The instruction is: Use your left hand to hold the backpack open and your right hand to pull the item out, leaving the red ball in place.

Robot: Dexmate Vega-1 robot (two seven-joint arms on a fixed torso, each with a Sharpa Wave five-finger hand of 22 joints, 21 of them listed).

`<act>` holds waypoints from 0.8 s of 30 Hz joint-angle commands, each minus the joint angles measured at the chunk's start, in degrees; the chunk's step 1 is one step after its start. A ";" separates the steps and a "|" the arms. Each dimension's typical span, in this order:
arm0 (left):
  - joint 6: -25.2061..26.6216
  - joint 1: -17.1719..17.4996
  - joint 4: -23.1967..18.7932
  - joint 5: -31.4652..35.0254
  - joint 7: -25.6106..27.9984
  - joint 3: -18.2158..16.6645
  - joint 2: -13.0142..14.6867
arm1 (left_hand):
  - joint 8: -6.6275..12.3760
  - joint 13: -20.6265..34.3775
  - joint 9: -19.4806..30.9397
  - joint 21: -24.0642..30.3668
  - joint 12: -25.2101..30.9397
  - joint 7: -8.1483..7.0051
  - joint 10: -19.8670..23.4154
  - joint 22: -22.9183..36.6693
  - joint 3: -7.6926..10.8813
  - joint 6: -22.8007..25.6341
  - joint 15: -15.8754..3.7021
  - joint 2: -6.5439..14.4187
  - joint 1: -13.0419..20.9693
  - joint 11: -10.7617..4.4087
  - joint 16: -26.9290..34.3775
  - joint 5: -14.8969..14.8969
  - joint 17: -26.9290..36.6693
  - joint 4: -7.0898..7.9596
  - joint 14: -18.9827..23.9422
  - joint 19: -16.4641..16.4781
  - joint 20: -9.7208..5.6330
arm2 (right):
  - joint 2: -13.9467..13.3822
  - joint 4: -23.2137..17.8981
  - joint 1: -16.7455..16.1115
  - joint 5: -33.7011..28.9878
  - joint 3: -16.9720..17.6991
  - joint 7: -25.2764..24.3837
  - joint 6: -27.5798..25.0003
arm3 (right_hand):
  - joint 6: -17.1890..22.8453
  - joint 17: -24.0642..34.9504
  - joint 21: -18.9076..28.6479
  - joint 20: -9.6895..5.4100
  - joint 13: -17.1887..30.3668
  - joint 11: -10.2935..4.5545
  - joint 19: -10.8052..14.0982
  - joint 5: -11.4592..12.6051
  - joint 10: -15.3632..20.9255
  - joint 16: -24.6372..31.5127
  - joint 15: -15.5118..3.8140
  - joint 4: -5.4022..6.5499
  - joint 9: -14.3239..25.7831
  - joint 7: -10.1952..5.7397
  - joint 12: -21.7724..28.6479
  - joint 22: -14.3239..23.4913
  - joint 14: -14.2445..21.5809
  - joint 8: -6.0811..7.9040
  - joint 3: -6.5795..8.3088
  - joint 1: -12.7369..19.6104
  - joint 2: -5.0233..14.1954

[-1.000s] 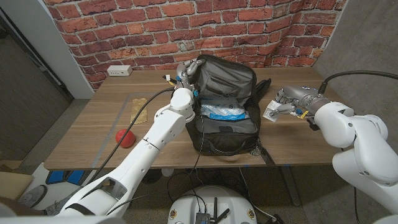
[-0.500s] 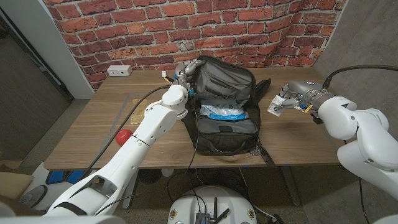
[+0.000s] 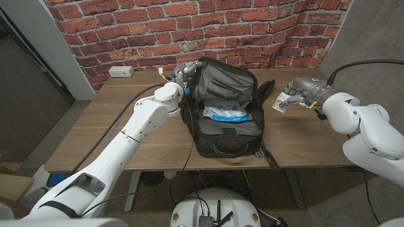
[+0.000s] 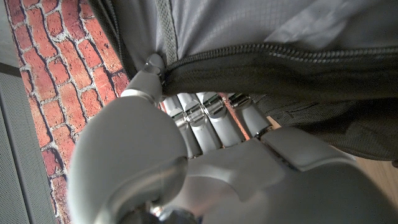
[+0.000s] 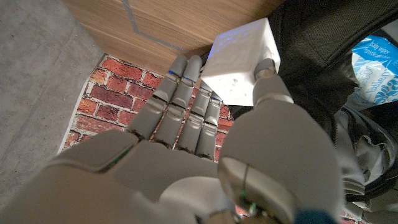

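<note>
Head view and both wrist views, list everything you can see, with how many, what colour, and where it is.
backpack: one, black and grey, open at the table's middle.
blue-printed packet: one, blue and white, inside the backpack.
white box: one, white, held above the table's right side.
power strip: one, white, table's far left corner by the wall.
wooden table: one, brown, in front of the brick wall.
brick wall: one, red, behind the table.
left hand: grey, gripping the backpack's top edge.
right hand: grey, holding the white box.
</note>
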 commanded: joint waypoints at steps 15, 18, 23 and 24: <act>-2.78 -0.73 0.99 -4.33 -10.79 0.18 6.41 | 0.08 0.21 0.25 -0.07 0.27 0.13 -0.46 0.02 2.09 -0.34 -0.09 0.59 -0.08 -0.17 -0.16 0.33 0.09 1.51 -0.46 -0.59 -4.81 | -10.15 6.42 9.19 12.78 -9.04 -11.54 -1.42 | 3.45 0.21 0.39 -5.57 0.30 -5.39 -0.53 0.27 5.82 -0.36 -7.41 0.58 0.22 -3.76 -0.11 0.17 0.18 -0.15 0.31 3.33 4.22; -4.28 -0.27 1.99 -5.91 -13.87 -0.43 7.12 | 0.09 0.20 0.25 -0.07 0.29 0.16 -0.42 0.01 2.11 -0.34 -0.08 0.62 -0.11 -0.12 -0.16 0.33 0.10 1.53 -0.50 -0.61 -4.81 | -10.87 7.17 10.40 14.20 -10.08 -12.57 -0.78 | 3.43 0.23 0.40 -5.57 0.33 -5.41 -0.57 0.27 5.80 -0.36 -7.41 0.61 0.22 -3.72 -0.15 0.17 0.22 -0.17 0.31 3.29 4.26; -3.71 -0.03 2.69 -9.95 -18.00 -1.62 8.69 | 0.08 0.17 0.25 -0.06 0.22 0.15 -0.64 0.01 2.12 -0.40 -0.09 0.55 -0.13 -0.21 -0.17 0.33 0.09 1.49 -0.65 -0.64 -4.80 | -12.14 7.87 12.28 16.02 -11.82 -13.66 -0.29 | 3.51 0.24 0.45 -5.52 0.39 -5.37 -0.60 0.26 5.77 -0.45 -7.33 0.69 0.21 -3.75 -0.21 0.16 0.20 -0.16 0.25 3.12 4.26; -3.43 -0.15 2.54 -10.14 -18.48 -1.59 9.24 | 0.08 0.16 0.25 -0.07 0.24 0.12 -0.60 0.01 2.12 -0.40 -0.09 0.49 -0.13 -0.28 -0.21 0.34 0.07 1.47 -0.74 -0.66 -4.81 | -12.29 7.92 12.61 16.33 -12.15 -13.85 -0.43 | 3.49 0.25 0.45 -5.51 0.40 -5.26 -0.61 0.26 5.75 -0.45 -7.31 0.72 0.21 -3.71 -0.23 0.16 0.23 -0.17 0.24 3.07 4.28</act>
